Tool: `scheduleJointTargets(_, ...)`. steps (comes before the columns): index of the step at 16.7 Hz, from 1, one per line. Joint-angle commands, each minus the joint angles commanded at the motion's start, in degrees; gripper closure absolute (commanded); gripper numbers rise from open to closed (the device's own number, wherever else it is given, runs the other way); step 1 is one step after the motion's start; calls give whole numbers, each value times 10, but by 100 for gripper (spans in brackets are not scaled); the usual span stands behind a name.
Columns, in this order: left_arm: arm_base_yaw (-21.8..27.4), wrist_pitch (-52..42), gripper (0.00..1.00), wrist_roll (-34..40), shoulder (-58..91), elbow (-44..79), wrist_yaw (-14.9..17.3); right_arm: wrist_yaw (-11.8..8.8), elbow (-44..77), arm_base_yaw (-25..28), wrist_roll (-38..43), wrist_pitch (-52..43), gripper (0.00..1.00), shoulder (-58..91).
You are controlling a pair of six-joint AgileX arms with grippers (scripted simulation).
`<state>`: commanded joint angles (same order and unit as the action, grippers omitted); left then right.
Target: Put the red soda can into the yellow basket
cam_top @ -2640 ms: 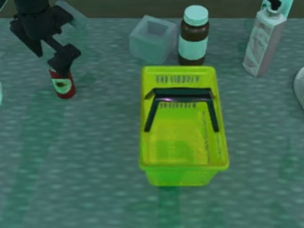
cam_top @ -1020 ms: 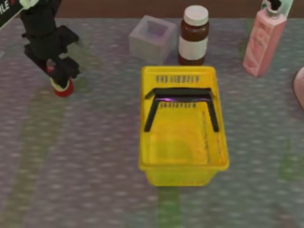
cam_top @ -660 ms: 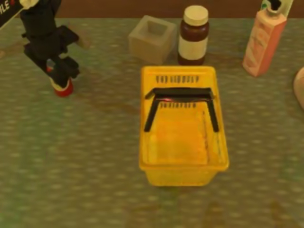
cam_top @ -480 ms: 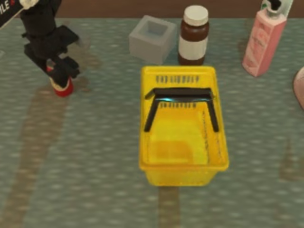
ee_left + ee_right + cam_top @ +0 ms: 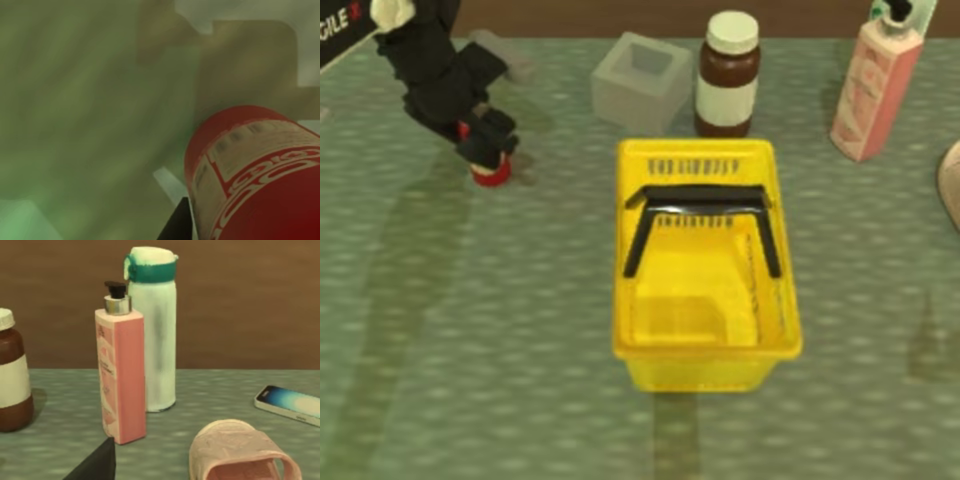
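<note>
Red soda can (image 5: 491,174) held in left gripper (image 5: 483,150), upper left of frame | yellow basket (image 5: 705,350) at centre, well apart | risk: can slips mid-carry or clips basket's black handles (image 5: 700,198) | right arm out of top view, claw unreadable

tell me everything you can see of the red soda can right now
The red soda can is a small red cylinder, mostly hidden from above by the left gripper, which is shut on it at the table's far left, well left of the yellow basket. Only its lower red part shows there. The left wrist view shows its glossy red side with a pale printed label and white lettering.
</note>
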<state>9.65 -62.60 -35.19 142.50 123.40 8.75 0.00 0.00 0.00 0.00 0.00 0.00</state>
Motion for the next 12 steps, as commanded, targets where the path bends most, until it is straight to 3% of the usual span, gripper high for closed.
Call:
scheduleJointTargets(4,17,178,100,58,-36,-83,117,0,0,0,0,0,0,0)
scheduleJointTargets(12,59,680,100,198,-157,-296,405,0,0,0,0,0,0,0)
